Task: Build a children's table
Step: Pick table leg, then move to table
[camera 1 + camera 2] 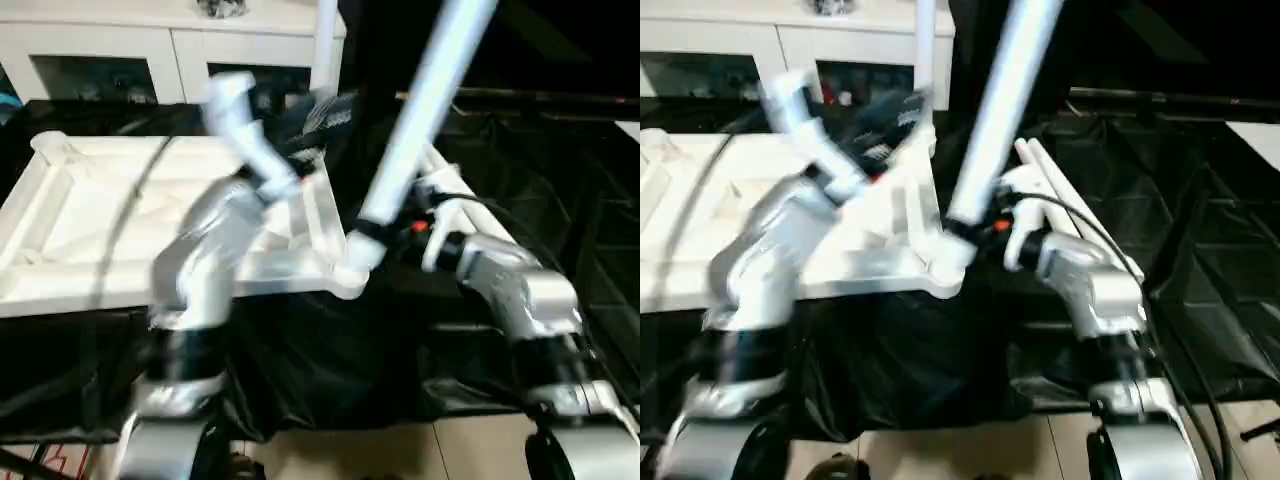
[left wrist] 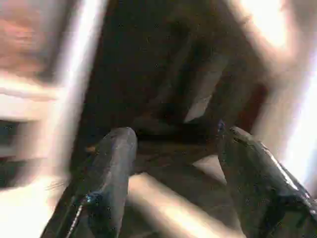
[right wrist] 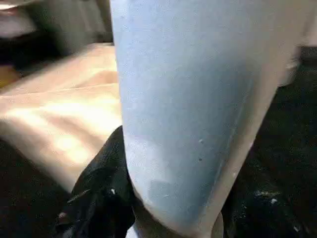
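Right gripper (image 1: 400, 232) is clamping the long white tapered plastic leg (image 1: 420, 110), tilted, its lower end meeting the near right corner socket (image 1: 350, 275) of the upside-down white ribbed plastic tabletop (image 1: 60, 240); left gripper (image 2: 173, 148), fingers apart, is holding nothing.

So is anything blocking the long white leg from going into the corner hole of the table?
Nothing visible blocks it. The right gripper holds the leg with its lower end already at the corner socket of the upside-down tabletop. The left gripper hangs open, apart from it.

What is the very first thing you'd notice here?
A long white table leg sticks up slanted in the middle, held low down by the right tool at the upside-down tabletop's near corner socket. The left tool is open above the tabletop. More legs lie on the black cloth.
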Motion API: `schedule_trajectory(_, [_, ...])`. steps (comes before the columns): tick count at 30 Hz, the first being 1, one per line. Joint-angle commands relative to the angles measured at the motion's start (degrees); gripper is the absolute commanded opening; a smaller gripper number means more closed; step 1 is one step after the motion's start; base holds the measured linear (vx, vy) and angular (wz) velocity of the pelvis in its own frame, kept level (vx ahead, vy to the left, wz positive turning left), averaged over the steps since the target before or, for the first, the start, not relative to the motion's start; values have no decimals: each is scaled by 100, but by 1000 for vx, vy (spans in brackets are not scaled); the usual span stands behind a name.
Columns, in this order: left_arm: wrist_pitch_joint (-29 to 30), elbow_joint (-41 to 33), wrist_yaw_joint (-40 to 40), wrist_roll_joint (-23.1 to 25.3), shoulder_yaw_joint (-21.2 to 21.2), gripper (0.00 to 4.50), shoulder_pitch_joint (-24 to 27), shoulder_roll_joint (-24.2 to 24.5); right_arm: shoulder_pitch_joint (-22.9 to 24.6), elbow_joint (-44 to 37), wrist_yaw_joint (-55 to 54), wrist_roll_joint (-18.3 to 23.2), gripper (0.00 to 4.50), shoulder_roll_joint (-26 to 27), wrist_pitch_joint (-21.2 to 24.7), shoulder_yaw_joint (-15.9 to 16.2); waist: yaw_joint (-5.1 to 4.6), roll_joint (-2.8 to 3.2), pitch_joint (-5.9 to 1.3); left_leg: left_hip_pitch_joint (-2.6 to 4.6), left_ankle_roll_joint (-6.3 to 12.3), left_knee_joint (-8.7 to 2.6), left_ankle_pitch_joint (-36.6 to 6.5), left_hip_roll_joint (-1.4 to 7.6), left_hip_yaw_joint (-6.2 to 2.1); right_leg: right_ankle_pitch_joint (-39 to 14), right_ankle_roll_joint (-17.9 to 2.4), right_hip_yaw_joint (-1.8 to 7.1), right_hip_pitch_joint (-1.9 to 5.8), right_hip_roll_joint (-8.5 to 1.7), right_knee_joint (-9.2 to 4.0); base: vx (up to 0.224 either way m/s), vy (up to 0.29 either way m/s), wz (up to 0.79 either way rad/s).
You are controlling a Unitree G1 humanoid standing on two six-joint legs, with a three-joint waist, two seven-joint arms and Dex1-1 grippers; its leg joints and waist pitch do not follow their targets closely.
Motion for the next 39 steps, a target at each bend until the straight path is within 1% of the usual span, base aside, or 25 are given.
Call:
schedule_trajectory(1, [93,55,448,707,-49,297,353,299,169,-427,-643,-238,189,61,186,-182,-26,6,-472,204,-315,-462,-1571,194,-124,-1860,-508,199,206,-236,-434,0,0,0])
schedule_trajectory(6, [137,-220,1187,1389,202,297,1416,559,801,-1230,-1516,-880,189,298,-6,202,-117,33,-480,181,-376,-485,-1739,189,-138,-1860,-477,202,185,-224,-448,0,0,0])
schedule_trajectory(9, [-82,-471,1625,1662,294,297,1918,447,1086,-1097,-2459,-1220,189,632,-536,-15,-106,14,-448,204,-376,-491,-1966,197,-129,-2041,-518,210,117,-237,-480,0,0,0])
schedule_trajectory(13, [-200,-594,1923,1812,286,297,2200,357,1427,-1121,-2429,-911,189,768,-525,-278,-109,-1,-413,282,-422,-500,-2679,181,-155,-2579,-226,198,47,-204,-571,0,0,0])
schedule_trajectory(17, [-138,-687,2101,2081,141,297,2240,361,1525,-1069,-2225,-1004,189,691,-664,-35,-147,-34,-405,230,-400,-517,-2810,172,-198,-2817,-107,176,71,-227,-602,0,0,0])
schedule_trajectory(18, [-146,-713,2196,2247,52,297,2215,353,1500,-1012,-2235,-1158,189,648,-743,151,-227,-34,-367,-196,-293,-792,-3015,128,-533,-2564,-103,-173,410,-214,-405,0,0,0])
schedule_trajectory(19, [-145,-723,2229,2310,13,297,2204,354,1491,-998,-2240,-1186,189,650,-772,203,-157,95,-390,-93,-387,-809,-3365,182,-632,-2464,-167,-212,348,-175,-381,0,0,0])
schedule_trajectory(20, [-135,-726,2300,2434,-80,297,2168,357,1468,-961,-2253,-1215,189,673,-817,289,-226,127,-411,-11,-473,-816,-3612,261,-789,-2074,-325,-217,303,-148,-309,-22,-37,41])
schedule_trajectory(21, [-86,-702,2310,2437,-95,297,2148,356,1457,-941,-2247,-1201,189,691,-799,288,-375,250,-379,49,-532,-1050,-4297,466,-1323,-1317,-813,-294,311,27,36,7,-88,55])
schedule_trajectory(22, [-86,-651,2296,2350,-53,297,2132,318,1442,-912,-2241,-1180,189,717,-787,273,-394,271,-364,64,-505,-1133,-4486,519,-1481,-1257,-922,-303,292,91,223,7,-88,55])
schedule_trajectory(23, [-87,-637,2292,2326,-41,297,2128,307,1439,-905,-2239,-1175,189,724,-785,269,-416,256,-347,15,-293,-1167,-4488,382,-1597,-1306,-1051,-219,308,129,388,-15,-140,55])
schedule_trajectory(24, [15,-618,2274,2148,66,297,2105,228,1425,-891,-2220,-1040,189,815,-721,183,-336,172,-310,193,-137,-865,-4336,557,-1052,-1370,-1002,-5,70,-38,121,0,-210,56])
schedule_trajectory(25, [48,-599,2252,2152,64,297,2086,252,1417,-898,-2228,-1017,189,831,-644,165,-351,58,-239,26,-178,-677,-4190,274,-788,-2023,-868,161,73,-114,-204,0,-210,56])
schedule_trajectory(26, [90,-569,2209,2267,-16,297,2055,346,1382,-854,-2368,-1172,189,785,-512,194,-162,-218,-241,512,-193,650,-2527,-326,-312,-5425,-103,200,-434,-695,-1197,-20,-252,38])
schedule_trajectory(27, [60,-554,2196,2329,-59,297,2046,382,1366,-841,-2357,-1111,189,794,-409,148,-127,-254,-255,204,-74,729,-1480,-267,-358,-6237,291,479,-222,-812,-1161,13,-187,-5])
schedule_trajectory(28, [60,-554,2196,2329,-59,297,2046,382,1366,-841,-2357,-1111,189,794,-409,148,72,-312,-402,-378,78,702,-868,-211,-529,-6035,886,873,442,-968,-782,13,-187,-5])
schedule_trajectory(29, [85,-557,2227,2409,-94,297,2038,388,1354,-827,-2351,-990,189,805,-351,94,270,-308,-473,-287,309,620,-1045,-162,-603,-4866,838,1119,436,-1079,-626,30,-108,1])
schedule_trajectory(30, [124,-549,2223,2443,-130,297,2027,397,1338,-792,-2425,-1030,189,792,-395,87,321,-233,-489,-220,490,697,-1214,-163,-727,-3439,91,1325,485,-1278,-606,-34,-69,30])
schedule_trajectory(32, [165,-541,2218,2467,-160,297,2014,400,1323,-754,-2504,-1099,189,775,-454,90,331,-207,-460,-153,373,640,-1072,-104,-801,-2164,-1033,1218,563,-1201,-593,-37,-36,24])
schedule_trajectory(33, [184,-528,2229,2483,-176,297,1995,394,1307,-717,-2542,-1145,189,769,-503,86,306,-141,-467,-99,308,427,-627,-53,-800,-1144,-1784,899,575,-945,-474,-40,55,7])
schedule_trajectory(34, [151,-508,2245,2498,-189,297,1972,380,1298,-690,-2520,-1117,189,781,-546,65,267,0,-453,122,412,-19,-132,68,-699,-712,-1838,448,345,-446,-297,-40,55,7])
schedule_trajectory(35, [111,-486,2226,2503,-218,297,1942,372,1294,-671,-2470,-1033,189,802,-592,26,155,42,-446,258,529,-170,-63,146,-652,-699,-1703,257,209,-154,-189,-48,93,9])
schedule_trajectory(36, [113,-445,2169,2522,-293,297,1890,389,1285,-652,-2437,-962,189,809,-654,-8,-16,158,-435,453,704,-286,-802,311,-648,-898,-1371,72,87,-4,-90,-61,112,13])
schedule_trajectory(37, [93,-405,2119,2516,-334,297,1873,394,1297,-659,-2364,-934,189,798,-652,17,-56,159,-378,444,255,-397,-1952,363,-605,-1139,-1107,108,103,-43,-211,-61,112,13])
schedule_trajectory(39, [40,-341,2078,2516,-394,297,1850,408,1304,-668,-2281,-919,189,788,-637,43,-128,111,-328,496,-195,-448,-2868,285,-529,-1497,-914,149,89,-92,-341,-63,79,18])
